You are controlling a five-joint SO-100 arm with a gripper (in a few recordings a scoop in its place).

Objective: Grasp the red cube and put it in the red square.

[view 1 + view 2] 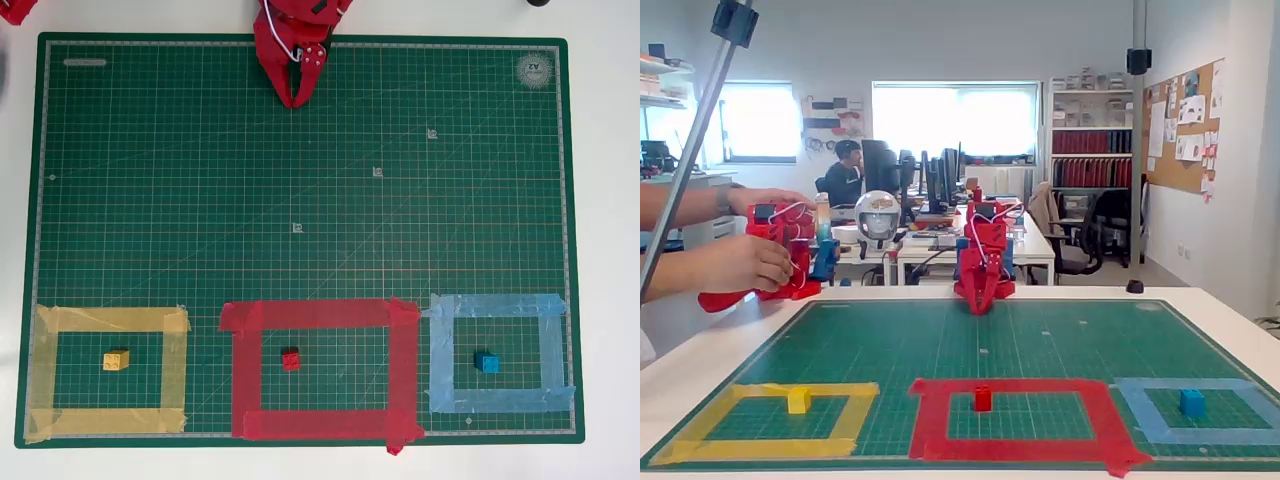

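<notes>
Arm: red, folded back at the middle of the green cutting mat's (300, 180) far edge, with the gripper (296, 97) pointing down at the mat just inside that edge; in the fixed view it (980, 303) hangs tip-down over the far edge. Claw: fingers drawn together to a single point, nothing between them.

Red cube (290, 359): rests on the mat inside the red square (240, 370), left of centre, apart from every tape strip; the square lies along the mat's near edge, in the middle.

Yellow block (116, 361): inside the yellow tape outline (45, 370), near-left corner of the mat in the overhead view.

Blue block (487, 362): inside the light-blue tape outline (550, 350), near-right corner.

Markings: round logo (535, 70) at the mat's far-right corner and a small label (84, 62) at its far-left corner, both too small to read.
</notes>
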